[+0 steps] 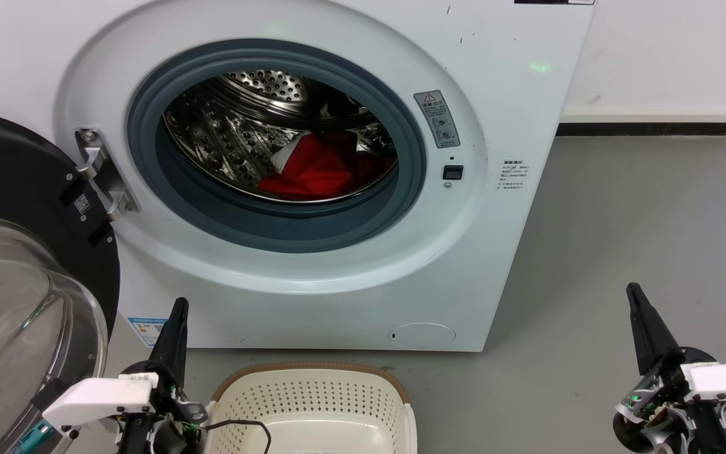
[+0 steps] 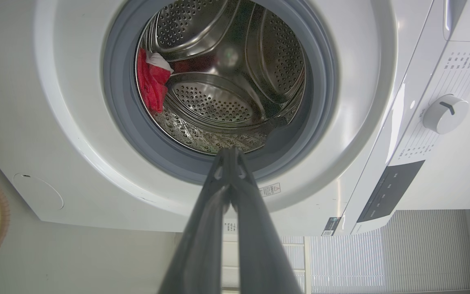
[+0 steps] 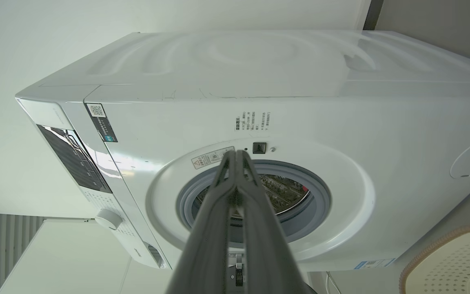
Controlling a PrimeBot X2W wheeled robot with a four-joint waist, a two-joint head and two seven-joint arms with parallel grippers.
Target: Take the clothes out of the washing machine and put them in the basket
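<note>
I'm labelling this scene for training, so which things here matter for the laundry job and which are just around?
Belong to the job: red clothes in the drum; washing machine; its open door; basket; left gripper and right gripper, both shut.
Just around: control dial; warning sticker; grey floor.

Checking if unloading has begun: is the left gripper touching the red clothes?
Apart. The head view shows the left gripper low outside the washing machine, the clothes up inside its drum.
</note>
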